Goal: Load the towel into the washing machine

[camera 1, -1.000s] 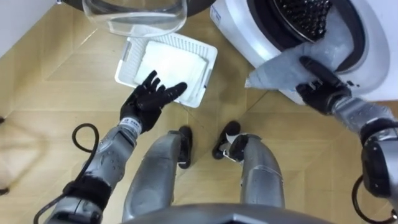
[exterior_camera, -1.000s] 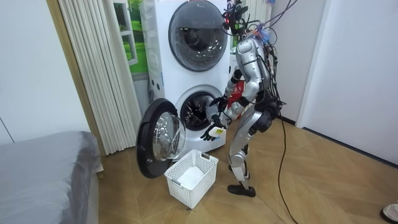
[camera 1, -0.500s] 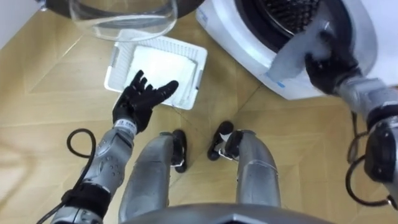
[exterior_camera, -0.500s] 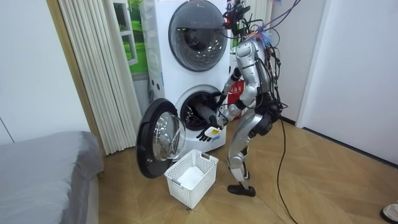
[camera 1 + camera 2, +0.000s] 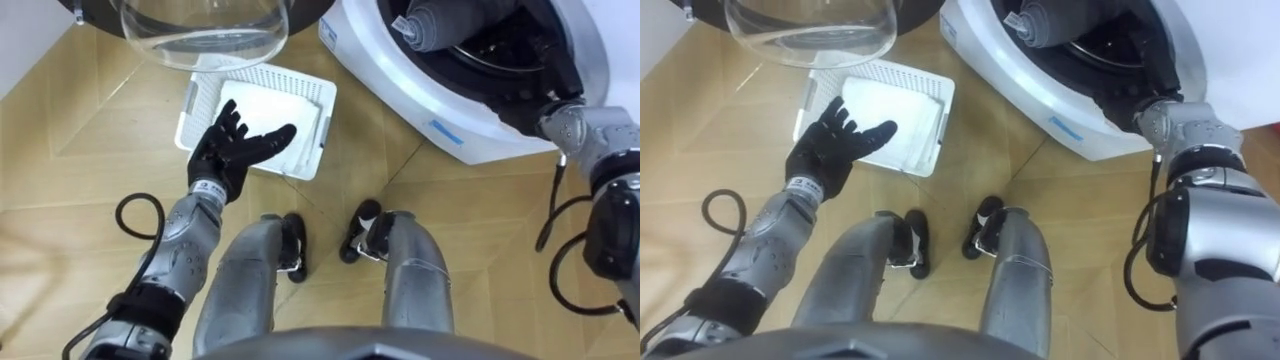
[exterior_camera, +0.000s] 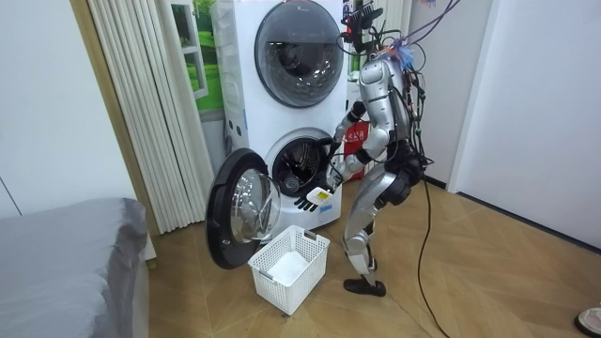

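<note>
The left arm comes in from the lower left, bent at the elbow, and the forearm goes forward. The left hand (image 5: 238,150) is held out low in front of the body with its back toward the camera. Its dark fingers are straight and spread, the thumb points to the right, and it holds nothing. The right arm (image 5: 590,135) is stretched forward at the right side, higher than the left. In the room view the robot stands on both legs, knees a little bent.

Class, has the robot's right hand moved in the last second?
Yes. The right hand has gone from the front of the washing machine's white rim inward, into the dark drum opening.
</note>
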